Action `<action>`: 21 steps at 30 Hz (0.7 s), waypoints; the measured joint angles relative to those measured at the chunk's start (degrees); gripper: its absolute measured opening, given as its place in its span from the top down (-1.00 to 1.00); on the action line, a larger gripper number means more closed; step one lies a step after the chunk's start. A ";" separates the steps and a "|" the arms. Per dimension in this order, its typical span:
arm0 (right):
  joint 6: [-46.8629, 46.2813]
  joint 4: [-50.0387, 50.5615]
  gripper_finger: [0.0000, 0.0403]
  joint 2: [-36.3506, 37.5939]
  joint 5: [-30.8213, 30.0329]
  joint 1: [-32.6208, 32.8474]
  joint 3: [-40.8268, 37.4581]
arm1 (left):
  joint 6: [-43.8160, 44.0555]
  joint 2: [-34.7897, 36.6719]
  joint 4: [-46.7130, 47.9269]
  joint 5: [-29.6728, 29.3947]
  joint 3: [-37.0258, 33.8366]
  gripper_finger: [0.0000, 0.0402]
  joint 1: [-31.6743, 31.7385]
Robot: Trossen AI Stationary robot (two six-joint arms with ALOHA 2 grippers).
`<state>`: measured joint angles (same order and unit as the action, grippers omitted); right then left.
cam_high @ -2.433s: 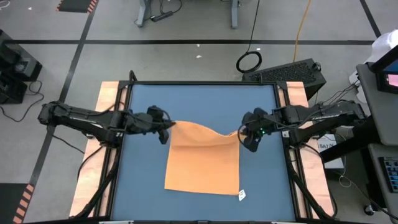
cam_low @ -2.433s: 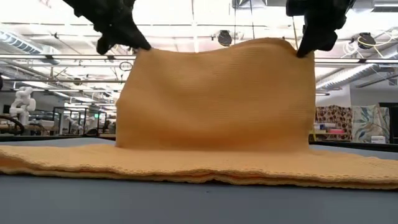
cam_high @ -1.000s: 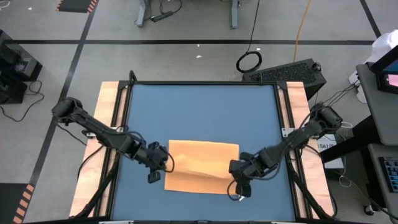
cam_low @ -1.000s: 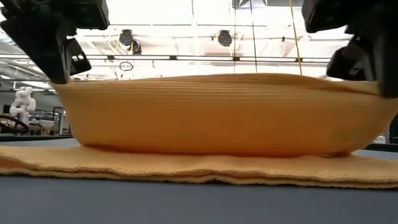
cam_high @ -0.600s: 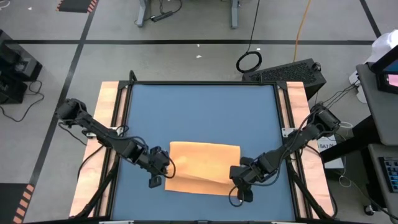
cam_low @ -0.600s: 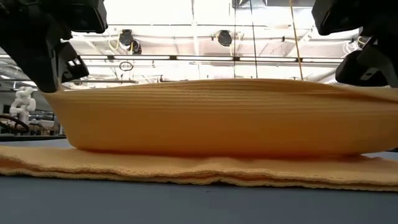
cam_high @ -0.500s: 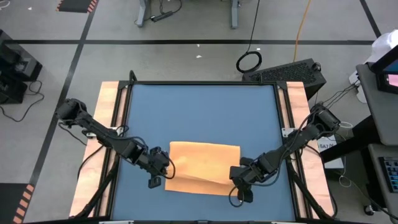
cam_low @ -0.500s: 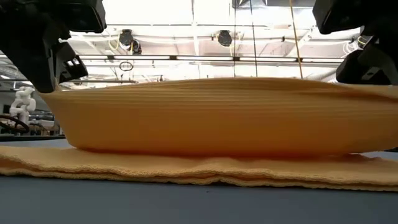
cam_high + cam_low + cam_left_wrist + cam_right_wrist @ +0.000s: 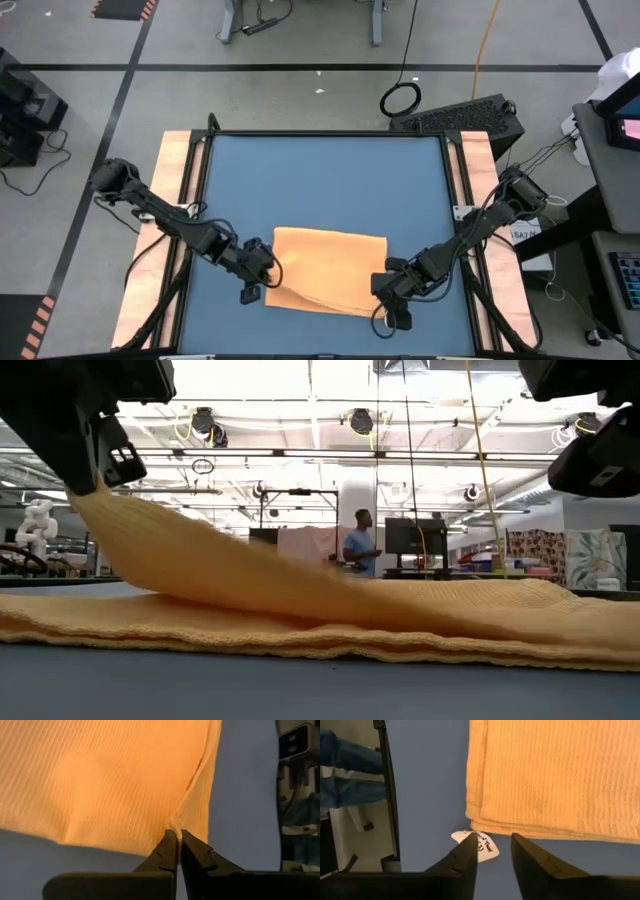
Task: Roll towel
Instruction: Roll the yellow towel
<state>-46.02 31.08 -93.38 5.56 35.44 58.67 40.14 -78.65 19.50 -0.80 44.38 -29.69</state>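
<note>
1. The towel [image 9: 328, 268] is laid folded on the blue table [image 9: 320, 180], near its front edge, between the two grippers.
2. The left gripper [image 9: 176, 837] is clamped on the towel's near left corner, which is held lifted off the table.
3. The right gripper [image 9: 491, 841] is parted by a moderate gap and holds nothing; the towel's near right corner lies flat just ahead of its fingertips.
4. A small white tag [image 9: 482, 845] is seen between the right fingers.
5. A person [image 9: 357, 546] is seen in the room beyond.
</note>
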 joint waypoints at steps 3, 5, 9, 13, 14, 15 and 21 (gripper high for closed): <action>0.00 0.14 0.31 0.00 0.79 -0.02 0.00 | 0.00 0.00 -0.87 0.02 0.00 0.92 0.00; 0.05 0.12 0.24 0.00 0.77 -0.02 0.00 | 0.17 0.00 -0.86 -0.12 0.00 0.92 0.00; -0.10 0.08 0.17 0.00 0.72 -0.02 0.00 | 3.99 0.28 -1.49 1.06 0.00 0.92 0.05; -1.67 -0.15 0.16 0.00 0.35 -0.04 0.00 | 6.32 1.52 -4.40 5.17 0.00 0.92 -0.18; -1.82 -0.42 0.16 0.00 0.33 -0.04 0.00 | 6.76 1.57 -4.20 5.38 0.00 0.92 -0.51; -1.83 -0.86 0.16 0.00 0.15 -0.04 0.00 | 7.17 1.57 -3.92 5.42 0.00 0.92 -0.83; -2.61 -1.33 0.16 0.00 -1.80 -0.07 0.00 | 7.53 1.60 -4.03 7.08 0.00 0.76 -2.34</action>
<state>-48.63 29.76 -93.38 3.76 35.38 58.67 47.67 -77.06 15.47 6.28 44.38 -32.04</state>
